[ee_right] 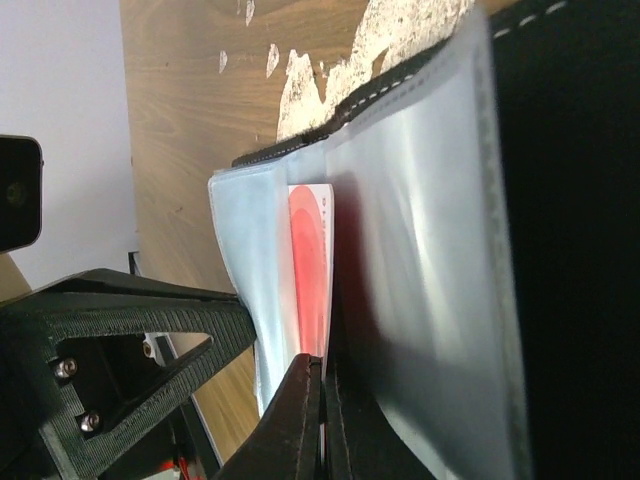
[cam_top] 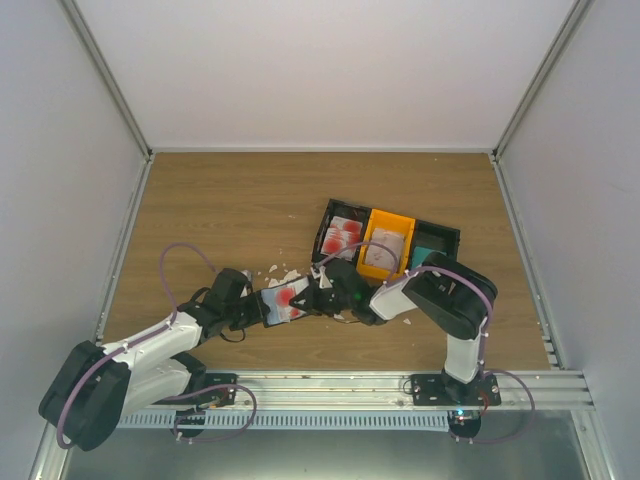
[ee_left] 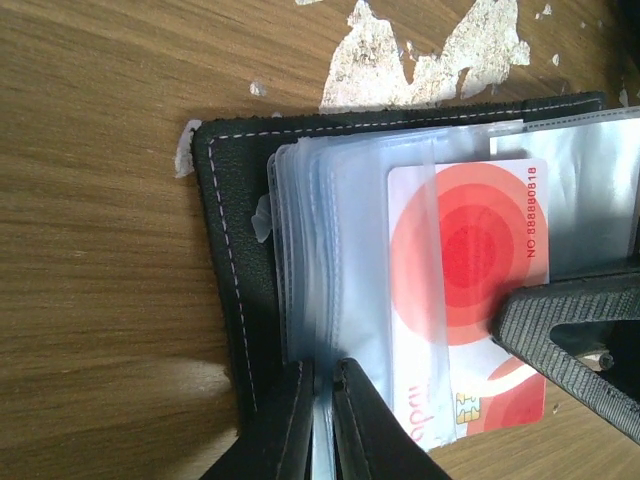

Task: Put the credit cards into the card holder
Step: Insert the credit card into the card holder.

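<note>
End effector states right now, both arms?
Left end effector: closed on the card holder, gripping its clear sleeves.
Right end effector: closed, pinching the red-and-white credit card.

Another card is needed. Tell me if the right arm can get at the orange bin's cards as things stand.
Probably not yet: the right claw is shut on the red-and-white card. The orange bin lies close beyond it, nothing between, so after letting go it likely could.
</note>
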Available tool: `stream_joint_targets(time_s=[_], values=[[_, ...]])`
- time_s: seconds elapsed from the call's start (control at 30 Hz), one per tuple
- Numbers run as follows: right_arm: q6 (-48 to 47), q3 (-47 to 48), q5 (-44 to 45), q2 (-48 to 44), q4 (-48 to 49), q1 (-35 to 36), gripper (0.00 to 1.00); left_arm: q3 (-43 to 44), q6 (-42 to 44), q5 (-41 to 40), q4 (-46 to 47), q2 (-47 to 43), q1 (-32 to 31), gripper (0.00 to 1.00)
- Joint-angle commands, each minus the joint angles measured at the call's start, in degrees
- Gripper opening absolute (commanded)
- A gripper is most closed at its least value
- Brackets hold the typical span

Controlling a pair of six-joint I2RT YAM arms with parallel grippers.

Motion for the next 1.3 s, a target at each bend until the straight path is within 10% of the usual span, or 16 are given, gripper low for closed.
stream_joint_targets(time_s=[0.0, 0.67, 1.27], values=[[-1.15, -3.29, -0.49, -0.28, -6.32, 2.02, 0.00, -0.85, -0.31, -1.26, 0.76, 1.49, -0.21, 0.09], [-5.11, 3.71, -5.40, 4.86, -5.46, 2.79, 0.01, -0.70, 0.44, 0.75, 1.80, 3.83, -0.12, 0.09], [-16.27, 8.49, 11.04, -6.73, -28.39, 3.99, 0.43, 0.73, 1.51, 2.04, 0.89, 3.41, -0.03, 0.16]])
